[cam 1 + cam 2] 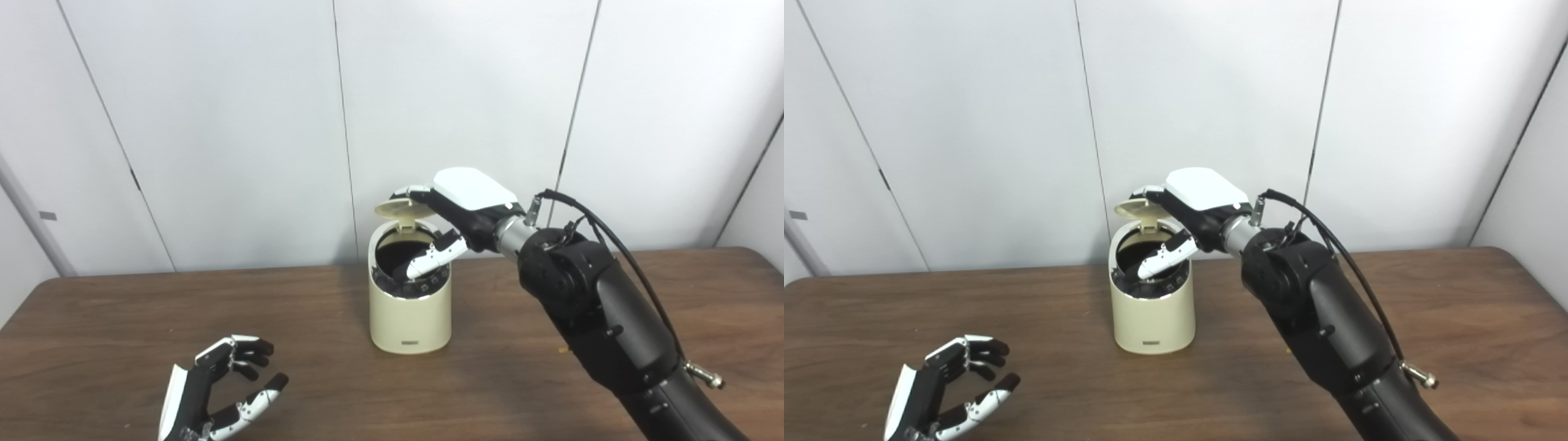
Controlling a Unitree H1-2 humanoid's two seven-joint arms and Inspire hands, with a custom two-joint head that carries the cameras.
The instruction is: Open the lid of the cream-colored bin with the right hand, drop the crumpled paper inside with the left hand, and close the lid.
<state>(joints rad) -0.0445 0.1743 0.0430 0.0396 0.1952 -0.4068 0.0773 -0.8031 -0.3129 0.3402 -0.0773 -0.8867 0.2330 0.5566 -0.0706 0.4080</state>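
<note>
The cream-colored bin point(409, 318) stands on the brown table point(122, 331) near the middle. Its round lid point(401, 208) is tipped up at the back, hinged above the dark mouth. My right hand point(468, 202) reaches over the bin from the right, its fingers point(411, 191) lying on top of the raised lid and its thumb point(432, 257) stretched across the opening. At the lower left my left hand point(214, 392) hovers over the table, open, palm up and holding nothing. No crumpled paper shows anywhere; the bin's inside is dark.
The right forearm point(600, 318) with its black cable crosses the table's right half. White wall panels point(245, 122) stand right behind the bin. The table's front edge is out of frame.
</note>
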